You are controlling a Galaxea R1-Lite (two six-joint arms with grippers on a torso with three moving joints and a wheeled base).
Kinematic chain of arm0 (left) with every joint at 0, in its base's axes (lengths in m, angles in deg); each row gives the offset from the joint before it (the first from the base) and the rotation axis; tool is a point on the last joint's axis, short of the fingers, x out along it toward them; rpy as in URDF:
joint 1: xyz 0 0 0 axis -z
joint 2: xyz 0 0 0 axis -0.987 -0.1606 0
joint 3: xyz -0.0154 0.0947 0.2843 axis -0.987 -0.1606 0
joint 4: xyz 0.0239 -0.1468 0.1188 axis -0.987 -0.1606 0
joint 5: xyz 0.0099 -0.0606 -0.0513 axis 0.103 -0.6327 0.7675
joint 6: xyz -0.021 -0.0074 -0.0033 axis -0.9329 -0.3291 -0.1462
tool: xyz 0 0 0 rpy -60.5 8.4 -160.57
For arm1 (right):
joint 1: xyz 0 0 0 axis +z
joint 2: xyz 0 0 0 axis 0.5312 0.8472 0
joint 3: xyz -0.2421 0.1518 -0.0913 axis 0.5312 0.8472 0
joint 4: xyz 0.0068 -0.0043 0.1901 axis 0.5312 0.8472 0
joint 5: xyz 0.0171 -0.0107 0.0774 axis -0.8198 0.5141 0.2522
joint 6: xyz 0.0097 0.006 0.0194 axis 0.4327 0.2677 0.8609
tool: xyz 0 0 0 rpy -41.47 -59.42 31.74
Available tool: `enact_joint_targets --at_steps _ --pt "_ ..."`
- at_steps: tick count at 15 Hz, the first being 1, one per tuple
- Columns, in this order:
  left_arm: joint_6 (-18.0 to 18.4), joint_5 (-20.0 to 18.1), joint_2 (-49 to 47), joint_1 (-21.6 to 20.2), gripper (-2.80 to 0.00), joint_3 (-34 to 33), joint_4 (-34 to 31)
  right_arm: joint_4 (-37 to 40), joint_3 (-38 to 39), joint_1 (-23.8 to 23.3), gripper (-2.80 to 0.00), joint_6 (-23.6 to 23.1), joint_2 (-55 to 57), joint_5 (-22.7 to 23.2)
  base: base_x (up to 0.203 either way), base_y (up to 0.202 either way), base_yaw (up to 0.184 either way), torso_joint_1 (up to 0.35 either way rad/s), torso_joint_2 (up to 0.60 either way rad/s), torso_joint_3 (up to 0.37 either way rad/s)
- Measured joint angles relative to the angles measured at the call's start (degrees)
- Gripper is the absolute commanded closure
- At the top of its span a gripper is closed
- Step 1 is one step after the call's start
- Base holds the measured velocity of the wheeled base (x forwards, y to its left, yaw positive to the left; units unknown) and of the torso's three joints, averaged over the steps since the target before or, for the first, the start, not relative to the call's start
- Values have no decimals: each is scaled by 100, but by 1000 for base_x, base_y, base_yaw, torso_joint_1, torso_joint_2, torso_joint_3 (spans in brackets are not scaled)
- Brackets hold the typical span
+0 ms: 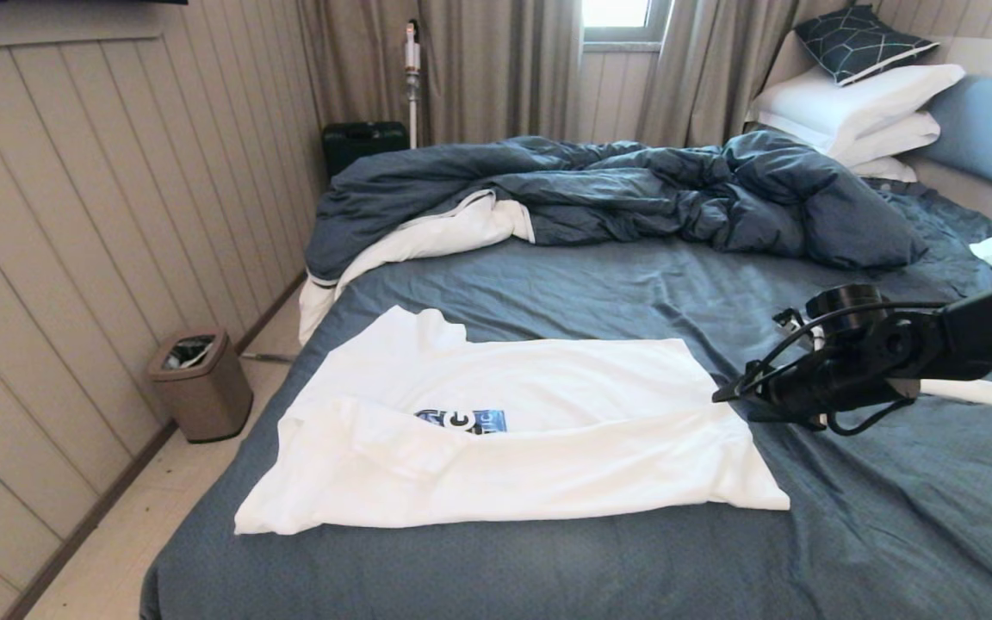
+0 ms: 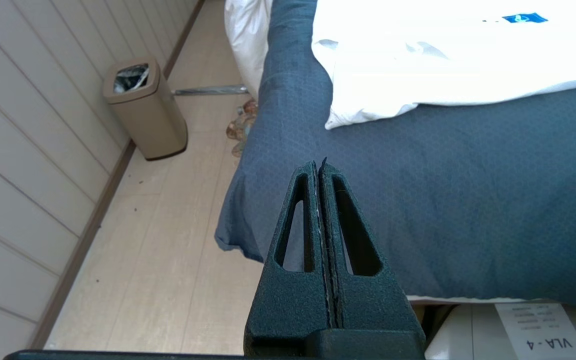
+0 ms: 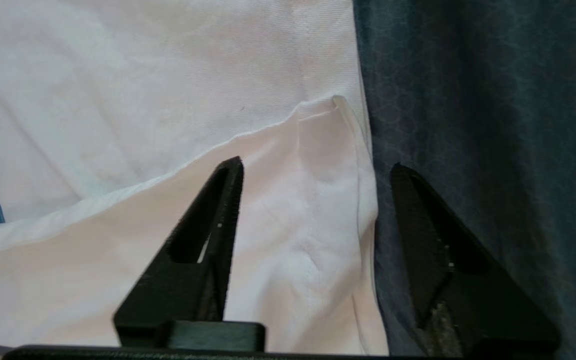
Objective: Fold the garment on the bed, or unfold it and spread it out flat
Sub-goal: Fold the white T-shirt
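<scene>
A: Listing item one: white T-shirt point(image 1: 513, 430), on the bed point(image 1: 892, 534), lying near the bed's front-left corner and stretching toward the middle. Condition?

B: Partly folded. The near long side is turned over the body, and a blue printed patch point(image 1: 461, 420) peeks out from under that flap. One sleeve points toward the bed's left edge.

A: Material and handling?

B: Thin woven cotton by the look of it: soft, limp, light. It should drape and crease rather than hold shape, and may drag on the sheet, which is dark blue-grey, finely patterned and wrinkled. Nothing fragile.

A: Where to take hold?

B: I'd judge the hemmed corner at the garment's right end, where the folded layer meets the lower one; a doubled, stitched edge gives firmer purchase than a single ply.

A: Right claw point(image 3: 313, 170)?

B: Spread, nothing between its fingers, poised over that very corner, one finger above the cloth and the other above the bare sheet.

A: Left claw point(image 2: 320, 167)?

B: Pressed together, empty, parked off the bed's front-left corner.

A: Other entries?

B: Rumpled duvet point(image 1: 634, 189) along the far edge, white pillows point(image 1: 858, 103) at the far-right corner, a bin point(image 1: 199, 383) on the floor.
</scene>
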Motion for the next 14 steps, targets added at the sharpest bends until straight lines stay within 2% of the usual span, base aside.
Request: enact_joint_targets --at_steps 4,9,11,14 --pt "-2 2 0 -2 0 0 1 0 212 -168 -280 -13 -412 6 0 0 0 0 0 0" --pt "0 2 0 0 0 0 4 11 575 -158 -280 -23 -1193 10 0 0 0 0 0 0" --pt "-5 0 0 1 0 -13 12 106 690 19 -280 -22 -1493 15 0 0 0 0 0 0" --pt "-2 0 0 -2 0 -2 4 452 706 586 -280 -2 -1799 20 0 0 0 0 0 0"
